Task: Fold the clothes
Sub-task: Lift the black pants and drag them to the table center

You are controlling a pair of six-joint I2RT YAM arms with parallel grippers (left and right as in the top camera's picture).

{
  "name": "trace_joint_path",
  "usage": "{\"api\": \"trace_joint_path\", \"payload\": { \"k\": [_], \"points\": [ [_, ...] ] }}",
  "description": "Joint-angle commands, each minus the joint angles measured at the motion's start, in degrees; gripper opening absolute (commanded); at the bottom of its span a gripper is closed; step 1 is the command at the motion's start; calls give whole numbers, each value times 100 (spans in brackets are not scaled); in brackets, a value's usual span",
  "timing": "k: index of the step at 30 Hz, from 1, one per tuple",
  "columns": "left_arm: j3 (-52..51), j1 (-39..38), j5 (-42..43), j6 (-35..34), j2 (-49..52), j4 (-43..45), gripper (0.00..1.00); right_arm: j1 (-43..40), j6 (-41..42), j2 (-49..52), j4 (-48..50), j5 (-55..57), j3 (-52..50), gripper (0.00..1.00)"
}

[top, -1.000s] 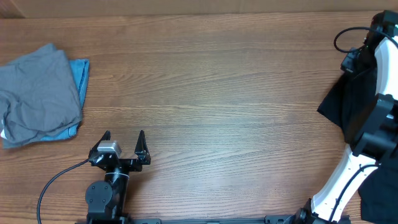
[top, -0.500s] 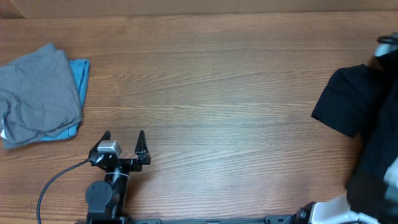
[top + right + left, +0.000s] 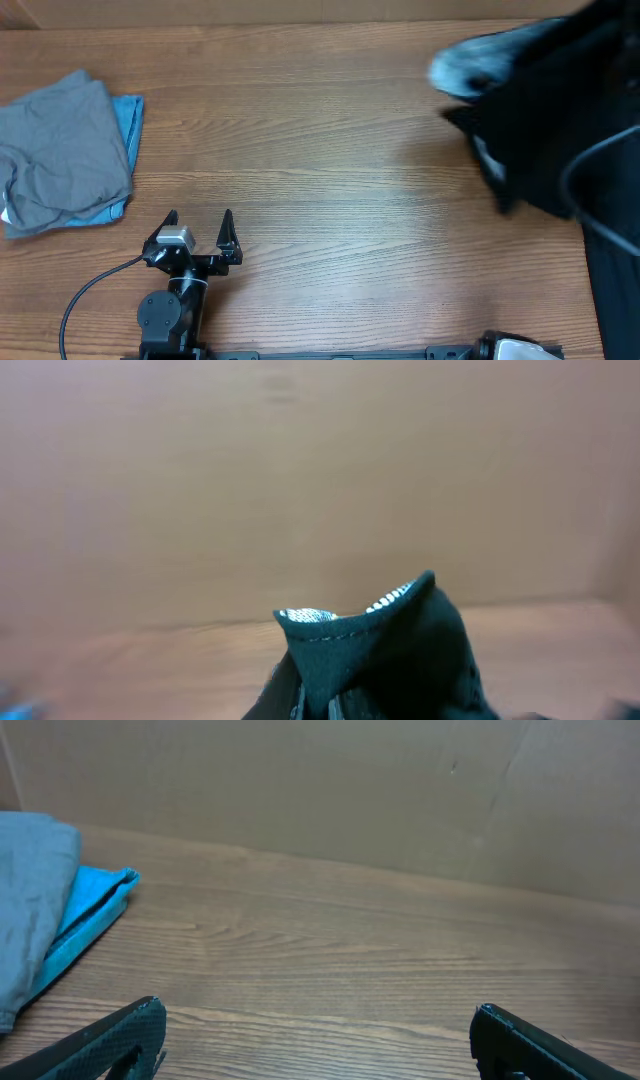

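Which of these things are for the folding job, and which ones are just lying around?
For the job:
- black garment, bunched up on the right
- grey garment, far left
- light-blue piece, under the grey one
- left gripper, fingers open, touching nothing

Just there:
- table
- cable by the left arm

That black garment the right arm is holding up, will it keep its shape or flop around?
Probably floppy: the black garment bunches into a soft peak in the right wrist view. Likely light, since the fabric looks thin at its stitched hem. It may sag and drape unevenly when lowered.
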Motion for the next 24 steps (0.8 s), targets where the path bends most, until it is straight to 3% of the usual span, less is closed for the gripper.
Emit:
{"api": "trace_joint_path", "payload": {
  "k": [1,12,24],
  "points": [
    [-26,-37,-59,-33,-61,0,100,590,-153,337,-245,-1241,111,4],
    [-26,-37,-59,-33,-61,0,100,1069,-256,1676,-2201,-1316,107,4],
    [-26,-37,-59,-33,-61,0,100,2389,-236,2597,-2011,-1519,105,4]
  ]
}}
